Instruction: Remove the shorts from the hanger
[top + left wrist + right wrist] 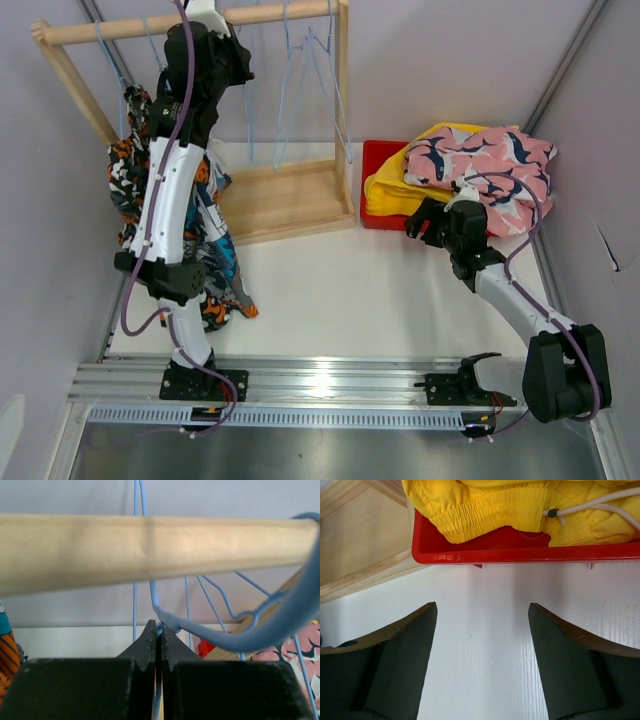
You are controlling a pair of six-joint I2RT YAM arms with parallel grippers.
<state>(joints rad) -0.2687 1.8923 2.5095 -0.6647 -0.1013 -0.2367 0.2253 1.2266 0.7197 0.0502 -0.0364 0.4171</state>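
**A:** What has your left gripper point(158, 637) got?

**B:** It's pinched shut on the blue hanger point(225, 640) wire, just under the rod point(150, 550). The wire's top curls over the rod, up and to the right of my pinch.

**A:** And the shorts?

**B:** One printed pair hangs below that gripper: the orange, black and teal shorts point(218, 255). I can't tell whether it is on the wire I'm holding. The yellow shorts point(510, 505) lie in the red bin point(520, 552) straight ahead of my right gripper point(482, 665), with the pink shorts point(490, 160) on top.

**A:** Is the right one busy?

**B:** No. Its jaws are wide apart, holding nothing, over the table point(485, 595).

**A:** How will you do it?

**B:** I'd lift first until the curl clears the rod, then draw back. I'd go slowly, since thin wire could twist in the grip.
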